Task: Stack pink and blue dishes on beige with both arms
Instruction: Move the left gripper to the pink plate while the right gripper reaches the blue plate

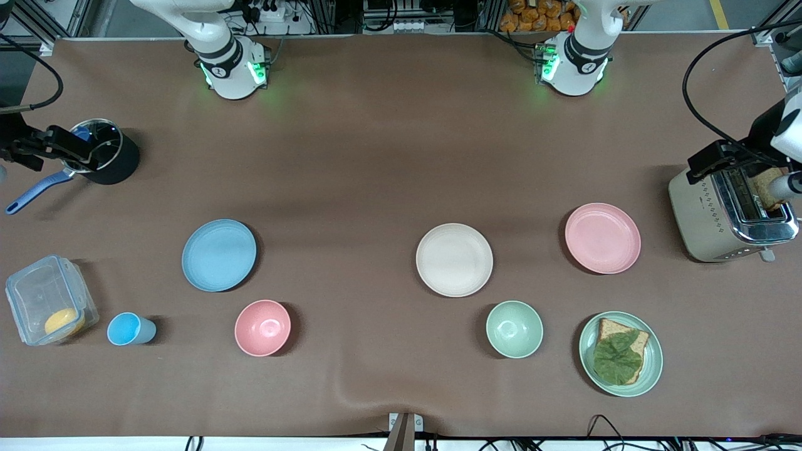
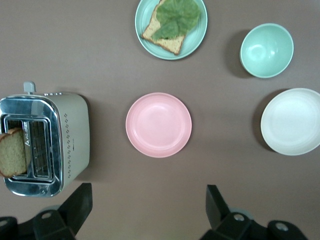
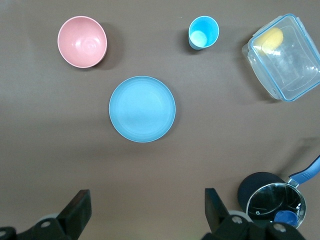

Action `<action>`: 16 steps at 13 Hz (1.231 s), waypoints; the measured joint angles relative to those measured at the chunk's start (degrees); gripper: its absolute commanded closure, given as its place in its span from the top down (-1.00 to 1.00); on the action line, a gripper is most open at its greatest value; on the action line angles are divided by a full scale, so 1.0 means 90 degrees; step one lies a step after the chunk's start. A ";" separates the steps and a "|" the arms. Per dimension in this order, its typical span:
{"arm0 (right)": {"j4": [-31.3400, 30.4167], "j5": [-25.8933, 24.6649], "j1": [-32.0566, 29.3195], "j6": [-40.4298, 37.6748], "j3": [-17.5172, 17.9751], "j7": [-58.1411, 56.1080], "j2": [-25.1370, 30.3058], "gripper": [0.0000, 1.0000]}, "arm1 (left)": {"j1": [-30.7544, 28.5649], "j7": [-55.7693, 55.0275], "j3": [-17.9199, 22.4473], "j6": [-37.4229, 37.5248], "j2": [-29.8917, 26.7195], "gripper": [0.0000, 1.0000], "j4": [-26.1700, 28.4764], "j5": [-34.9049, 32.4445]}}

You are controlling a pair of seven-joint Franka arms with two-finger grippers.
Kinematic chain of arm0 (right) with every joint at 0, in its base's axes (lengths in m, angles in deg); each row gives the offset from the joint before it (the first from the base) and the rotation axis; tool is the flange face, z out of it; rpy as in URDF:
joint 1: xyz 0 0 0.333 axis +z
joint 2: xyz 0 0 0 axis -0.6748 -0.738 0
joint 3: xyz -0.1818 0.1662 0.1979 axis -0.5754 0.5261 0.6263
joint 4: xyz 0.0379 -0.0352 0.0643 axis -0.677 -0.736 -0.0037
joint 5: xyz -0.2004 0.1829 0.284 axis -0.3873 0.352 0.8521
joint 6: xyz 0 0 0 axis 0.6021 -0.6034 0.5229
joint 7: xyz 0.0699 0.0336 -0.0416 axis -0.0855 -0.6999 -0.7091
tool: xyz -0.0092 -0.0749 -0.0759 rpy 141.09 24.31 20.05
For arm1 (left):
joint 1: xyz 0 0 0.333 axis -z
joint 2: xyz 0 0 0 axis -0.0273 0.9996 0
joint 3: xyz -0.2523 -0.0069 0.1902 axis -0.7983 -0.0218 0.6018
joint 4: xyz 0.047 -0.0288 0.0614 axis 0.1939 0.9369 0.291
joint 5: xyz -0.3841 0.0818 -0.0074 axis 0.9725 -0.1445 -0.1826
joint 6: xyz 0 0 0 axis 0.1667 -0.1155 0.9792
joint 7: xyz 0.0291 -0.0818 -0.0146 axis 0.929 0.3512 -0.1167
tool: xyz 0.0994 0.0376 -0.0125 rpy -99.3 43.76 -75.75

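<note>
Brown table cover (image 1: pixel 376 156), cables + shelving along edge.

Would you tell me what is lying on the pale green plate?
On the green plate lies a bread slice with a green leaf on top; the bread under the leaf is hidden.

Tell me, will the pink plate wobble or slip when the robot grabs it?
The pink plate looks stiff and light, so it likely won't flop. It lies flat on the table with a low rim, so pinching that edge may be fiddly. Its matte surface probably gives some grip. The left hand is open over it.
</note>
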 measured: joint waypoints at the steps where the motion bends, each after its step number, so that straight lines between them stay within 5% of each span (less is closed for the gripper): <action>1: 0.0000 0.0000 0.0000 0.0000 -0.0001 0.0000 0.0000 1.00 | 0.0008 0.0003 -0.0009 0.0042 -0.0004 1.00 0.0000 0.0000; 9: 0.0000 0.0000 0.0000 0.0000 -0.0004 0.0000 0.0000 1.00 | -0.0301 0.0018 0.0105 0.0048 0.0266 1.00 0.0389 0.0000; 13: -0.0012 0.0005 0.0046 -0.0002 0.0023 0.0000 -0.0035 1.00 | -0.0911 0.0121 0.0124 -0.1860 0.0422 1.00 0.2144 -0.0001; 16: -0.0092 0.0013 0.0089 0.0051 0.0026 -0.0004 -0.0379 1.00 | -0.0923 0.0121 0.0106 -0.4071 0.0483 1.00 0.3907 -0.0001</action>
